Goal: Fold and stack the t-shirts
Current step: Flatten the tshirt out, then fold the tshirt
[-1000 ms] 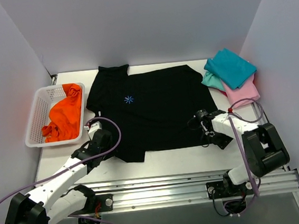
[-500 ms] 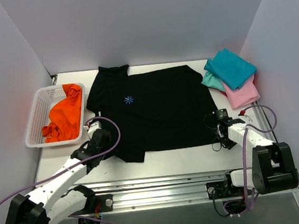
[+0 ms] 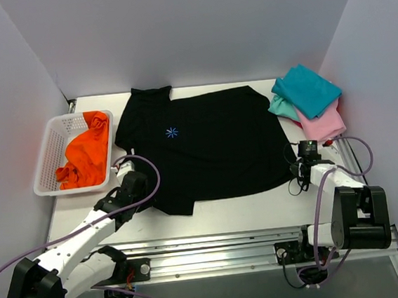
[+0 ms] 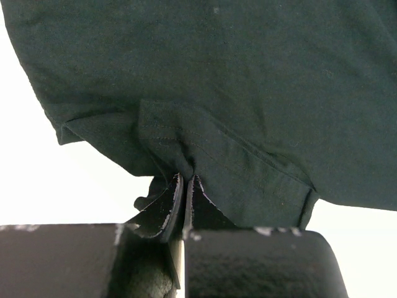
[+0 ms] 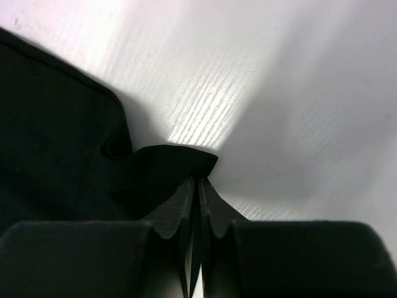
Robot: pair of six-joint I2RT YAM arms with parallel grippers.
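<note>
A large black t-shirt (image 3: 213,144) with a light-blue starburst lies spread flat mid-table. My left gripper (image 3: 147,195) is shut on its near-left hem; in the left wrist view the fingertips (image 4: 186,179) pinch a fold of the black t-shirt (image 4: 248,93). My right gripper (image 3: 295,176) is at the shirt's near-right corner. In the right wrist view its jaws (image 5: 198,180) are closed on a raised corner of the black cloth (image 5: 167,164). Folded teal (image 3: 307,89) and pink (image 3: 321,123) t-shirts lie stacked at the back right. An orange t-shirt (image 3: 87,156) lies crumpled in the basket.
The white mesh basket (image 3: 44,153) stands at the left edge of the table. White walls close in the left, back and right. A metal rail (image 3: 265,245) runs along the near edge by the arm bases.
My right gripper moved right, from over the shirt's near hem to its near-right corner, and shut on the cloth. The left arm and its grip have not moved.
</note>
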